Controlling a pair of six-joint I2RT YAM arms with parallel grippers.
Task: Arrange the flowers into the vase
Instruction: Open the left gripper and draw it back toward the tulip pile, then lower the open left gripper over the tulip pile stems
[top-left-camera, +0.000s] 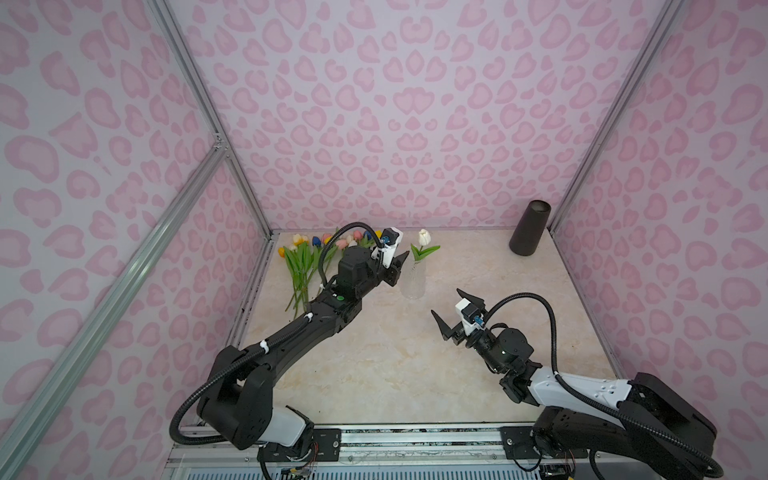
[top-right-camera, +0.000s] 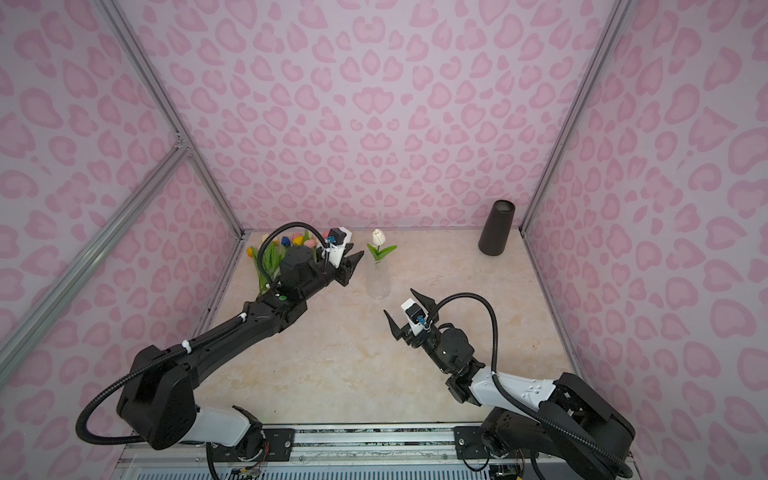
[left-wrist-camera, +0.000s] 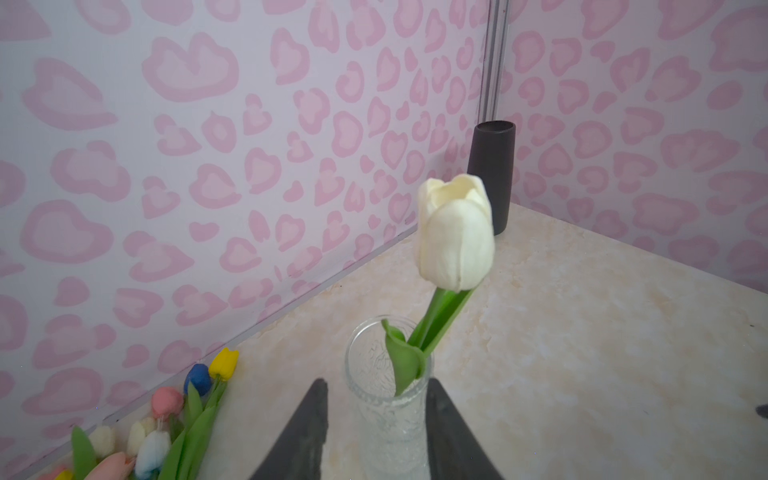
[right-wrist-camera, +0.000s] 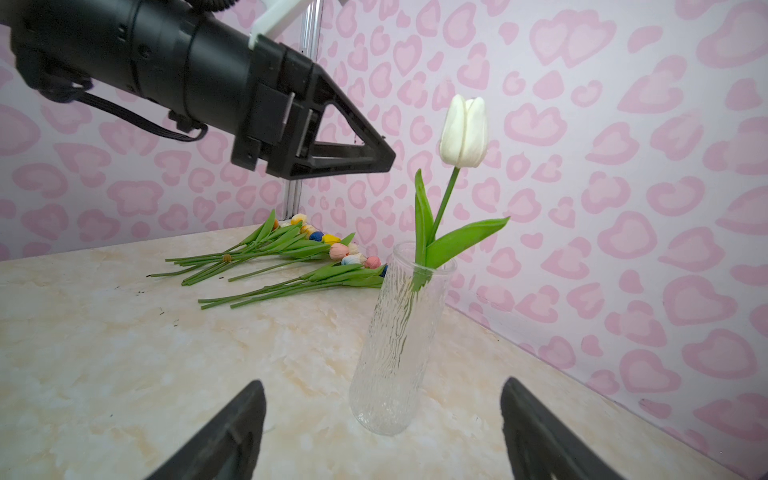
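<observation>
With one white tulip (right-wrist-camera: 463, 133) in the glass vase (right-wrist-camera: 399, 340), our left gripper (left-wrist-camera: 376, 386), half-open and seemingly empty, should fetch another from the far-left flowers (right-wrist-camera: 291, 249).

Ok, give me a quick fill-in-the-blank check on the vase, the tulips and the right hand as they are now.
1. The glass vase holds ____ tulip.
2. That tulip's head is ____.
3. The other tulips lie on the table, by its far ____ corner.
4. The right hand is open and grips ____.
Missing words: one; white; left; nothing.
</observation>
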